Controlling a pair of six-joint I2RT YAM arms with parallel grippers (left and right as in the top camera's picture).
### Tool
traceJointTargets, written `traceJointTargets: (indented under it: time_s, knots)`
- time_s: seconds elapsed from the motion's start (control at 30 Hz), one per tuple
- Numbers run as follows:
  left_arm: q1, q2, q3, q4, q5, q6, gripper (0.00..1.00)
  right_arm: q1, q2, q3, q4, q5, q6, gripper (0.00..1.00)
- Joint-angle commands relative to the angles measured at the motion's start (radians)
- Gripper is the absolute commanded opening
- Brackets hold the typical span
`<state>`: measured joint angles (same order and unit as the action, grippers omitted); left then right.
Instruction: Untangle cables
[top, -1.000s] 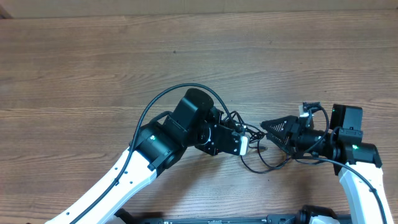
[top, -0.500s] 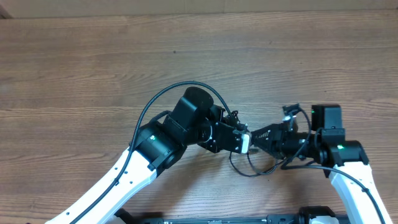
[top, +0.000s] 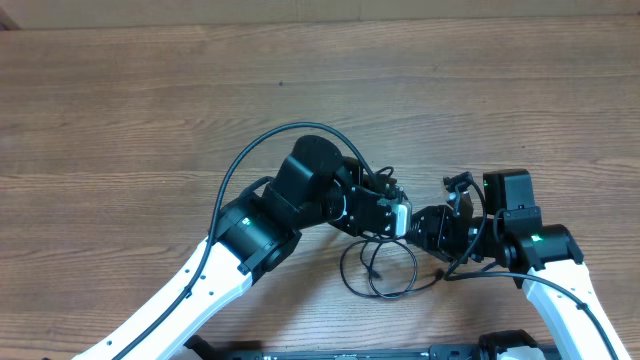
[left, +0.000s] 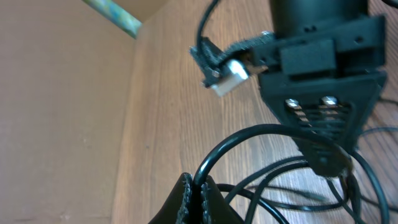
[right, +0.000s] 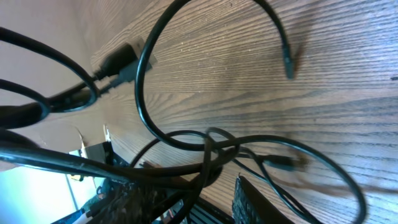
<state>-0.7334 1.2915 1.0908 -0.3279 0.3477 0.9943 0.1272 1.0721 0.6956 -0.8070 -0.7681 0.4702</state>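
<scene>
The cables (top: 344, 270) are thin black cords, hanging in loops on the wooden table just below the two grippers. My left gripper (top: 400, 217) is shut on one cord; in the left wrist view its tips (left: 198, 186) pinch a cord that arches up (left: 239, 135) toward the right gripper. My right gripper (top: 422, 228) sits well below the left. In the right wrist view its jaws (right: 193, 199) stand apart, with several crossed cords (right: 138, 93) running through the gap. A dark plug (right: 121, 59) and a loose cord end (right: 288, 62) lie beyond.
The wooden table (top: 150, 110) stretches far and left of the arms. A thick black wire (top: 250, 160) fixed to the left arm arcs over its wrist. The table top runs on below the cord loops.
The right gripper has moved left until it is below the left gripper, and its jaws have narrowed. The cord loops have shifted left and spread out below the grippers.
</scene>
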Motion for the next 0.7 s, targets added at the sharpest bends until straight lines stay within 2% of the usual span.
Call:
traceJointTargets:
  time_s: [0.0, 0.2, 0.67]
  knots:
    - [-0.006, -0.024, 0.018, 0.033, 0.021, -0.053, 0.04, 0.009, -0.010, 0.011, -0.007, 0.034, -0.008, 0.39]
    - [-0.006, -0.024, 0.018, 0.034, -0.017, -0.068, 0.04, 0.010, -0.010, 0.011, -0.011, -0.011, -0.008, 0.38]
    - [-0.007, -0.010, 0.017, 0.087, -0.068, -0.201, 0.04, 0.010, -0.010, 0.011, -0.010, -0.074, 0.005, 0.38]
